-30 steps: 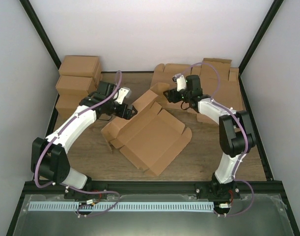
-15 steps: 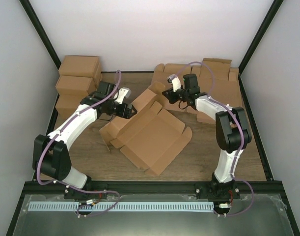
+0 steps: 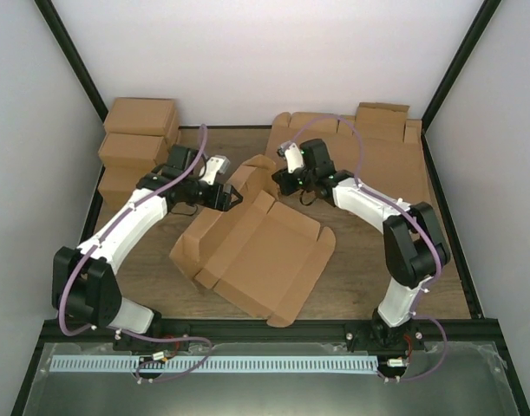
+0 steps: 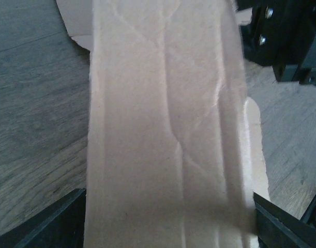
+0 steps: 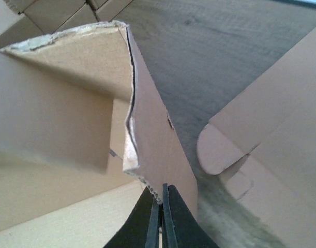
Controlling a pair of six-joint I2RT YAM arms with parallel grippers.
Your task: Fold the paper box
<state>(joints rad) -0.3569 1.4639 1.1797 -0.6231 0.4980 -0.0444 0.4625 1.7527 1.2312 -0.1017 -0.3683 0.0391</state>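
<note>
Plain brown die-cut cardboard paper box (image 3: 260, 256) lies mid wooden table (image 3: 377, 269), near panels flat. Step, as judged: raising the far side flaps. Next move calls for folding inward along the crease without tearing. The left gripper (image 3: 233, 198) is spread wide, flap between its fingers. The right gripper (image 5: 161, 202) is pressed together, pinching a raised flap's edge.

The plain brown paper box (image 3: 260, 256) lies spread open mid-table (image 3: 360, 282), turned on a diagonal, its creased panels facing up. Its far flap (image 3: 251, 173) stands up off the wood, bent along a crease. A rounded tab (image 3: 327, 244) lies flat at the right edge.
</note>
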